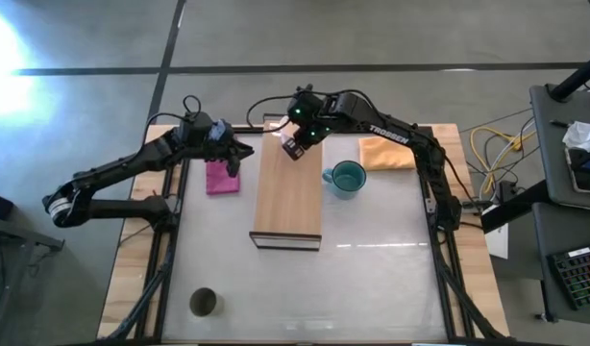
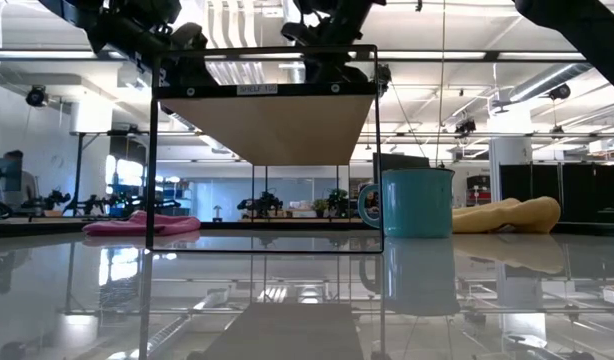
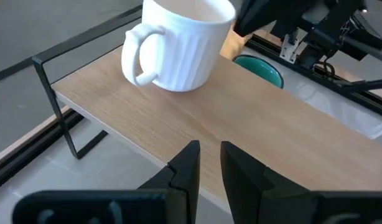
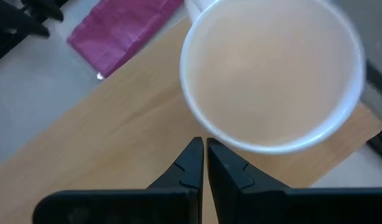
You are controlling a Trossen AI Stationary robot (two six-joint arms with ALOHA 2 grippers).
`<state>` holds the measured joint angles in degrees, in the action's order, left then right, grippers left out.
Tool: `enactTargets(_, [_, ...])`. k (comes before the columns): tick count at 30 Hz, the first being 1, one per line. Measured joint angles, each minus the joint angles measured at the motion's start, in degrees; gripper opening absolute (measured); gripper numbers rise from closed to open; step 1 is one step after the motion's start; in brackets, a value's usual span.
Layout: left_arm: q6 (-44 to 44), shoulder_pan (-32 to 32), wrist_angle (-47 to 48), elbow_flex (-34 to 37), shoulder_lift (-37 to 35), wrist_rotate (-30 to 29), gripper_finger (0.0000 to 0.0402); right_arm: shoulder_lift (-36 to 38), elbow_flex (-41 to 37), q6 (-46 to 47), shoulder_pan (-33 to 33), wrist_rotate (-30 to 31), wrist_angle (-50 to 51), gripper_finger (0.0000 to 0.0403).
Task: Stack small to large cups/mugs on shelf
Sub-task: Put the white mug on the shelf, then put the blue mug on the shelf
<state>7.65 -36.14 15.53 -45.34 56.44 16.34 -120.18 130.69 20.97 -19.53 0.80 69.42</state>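
A white ribbed mug (image 3: 178,46) with a handle stands on its base at the far end of the light-wood shelf (image 1: 287,202). My right gripper (image 4: 203,142) is shut, its tips at the mug's rim and slanting down from the far right. My left gripper (image 3: 209,149) hovers just left of the shelf's far end. It points at the mug, narrowly open, with nothing between its fingers. The teal mug (image 1: 349,179) stands on the table right of the shelf. The dark olive cup (image 1: 204,302) stands near the front left corner. My right gripper's shut fingertips (image 4: 197,149) stand right at the white mug's rim (image 4: 206,129), on the side away from the handle (image 3: 138,59). I cannot tell whether they touch it. The mug sits upright on the shelf.
A pink cloth (image 1: 222,179) lies on the table left of the shelf. An orange cloth (image 1: 386,154) lies at the far right, behind the teal mug. The shelf stands raised on thin black wire legs (image 2: 152,150). The near half of its plank is bare.
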Motion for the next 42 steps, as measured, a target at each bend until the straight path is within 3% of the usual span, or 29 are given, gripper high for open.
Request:
enactTargets(4, [0.99,1.55,0.00,0.02,-0.82,1.16,0.0050,0.38,-0.02,-0.64,1.47,-2.29,3.18,0.0013])
enactTargets(12, [2.24,6.49,-2.37,-0.02,-4.06,2.50,0.0050,4.41,-0.02,-1.52,8.30,-1.40,5.40,0.0013])
enactTargets(17, [12.52,8.40,-10.04,-0.01,-5.13,5.78,0.0050,8.16,0.00,-1.42,13.39,2.70,4.72,0.0013])
enactTargets(21, [13.31,9.15,-12.75,-0.06,-4.17,7.41,0.0050,11.30,0.00,-3.24,19.12,10.59,3.38,0.0013])
enactTargets(27, [16.71,11.79,-12.20,-0.17,-1.69,7.50,0.0051,14.11,0.00,2.86,24.71,18.91,3.22,0.0017])
enactTargets(37, [9.79,24.12,12.30,-2.85,-5.24,7.13,0.0126,14.62,0.00,14.88,30.11,22.11,8.35,0.0131])
enactTargets(42, [9.84,35.69,27.37,-5.19,-10.91,-3.57,0.0132,14.00,-0.20,18.60,31.91,23.07,10.72,0.0166])
